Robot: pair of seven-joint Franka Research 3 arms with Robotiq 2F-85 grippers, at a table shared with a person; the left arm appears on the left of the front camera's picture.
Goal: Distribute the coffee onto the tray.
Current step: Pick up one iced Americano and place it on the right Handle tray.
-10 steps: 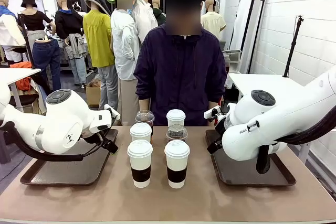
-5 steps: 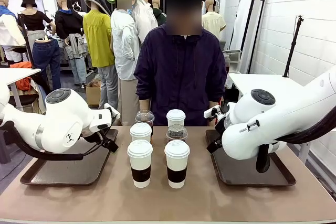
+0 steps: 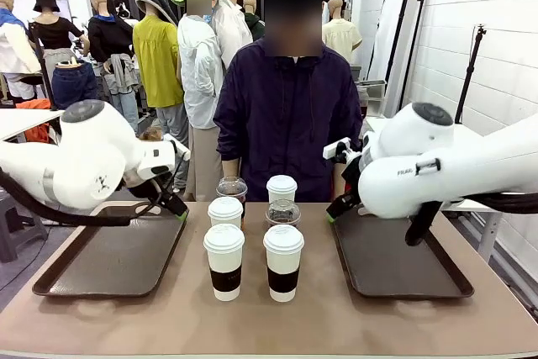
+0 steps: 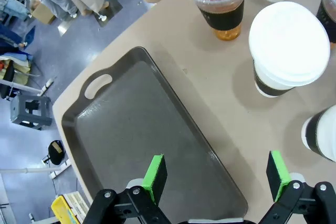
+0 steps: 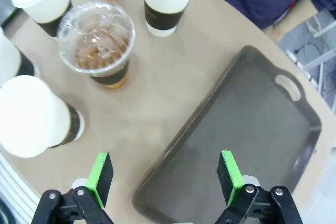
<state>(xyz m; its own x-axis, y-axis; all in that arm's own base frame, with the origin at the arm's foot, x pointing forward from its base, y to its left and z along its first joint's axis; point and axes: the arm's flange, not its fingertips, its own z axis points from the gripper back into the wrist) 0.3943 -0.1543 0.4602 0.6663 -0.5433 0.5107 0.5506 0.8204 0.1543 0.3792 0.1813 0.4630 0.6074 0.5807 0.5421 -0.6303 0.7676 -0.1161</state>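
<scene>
Coffee stood in a tight cluster at the middle of the table (image 3: 336, 325), every cup on the bare tabletop and none on a tray. Clock directions here take the cluster as the dial's centre, with twelve o'clock toward the person (image 3: 290, 115) at the far side.

The near-left paper cup (image 3: 224, 260) sat at seven o'clock and the near-right paper cup (image 3: 283, 260) at five, just beside each other. Behind them the middle paper cup (image 3: 225, 210) stood at nine and the middle clear cup (image 3: 282, 214) at three. The far clear cup (image 3: 232, 188) was at eleven and the far paper cup (image 3: 282, 187) at one. Both clear cups showed amber-brown drink under domed lids.

The left tray (image 3: 109, 266) lay at nine o'clock, the right tray (image 3: 403, 266) at three, each dark and bare.

The left gripper (image 4: 216, 174) hung above the left tray's inner long edge, at about ten o'clock. Its jaws were spread wide and empty, one green pad over the tray and the other over the table.

The right gripper (image 5: 164, 174) hung likewise at about two o'clock, above the right tray's inner edge. Its jaws were spread wide and gripped nothing, and it stood clear of the cups.
</scene>
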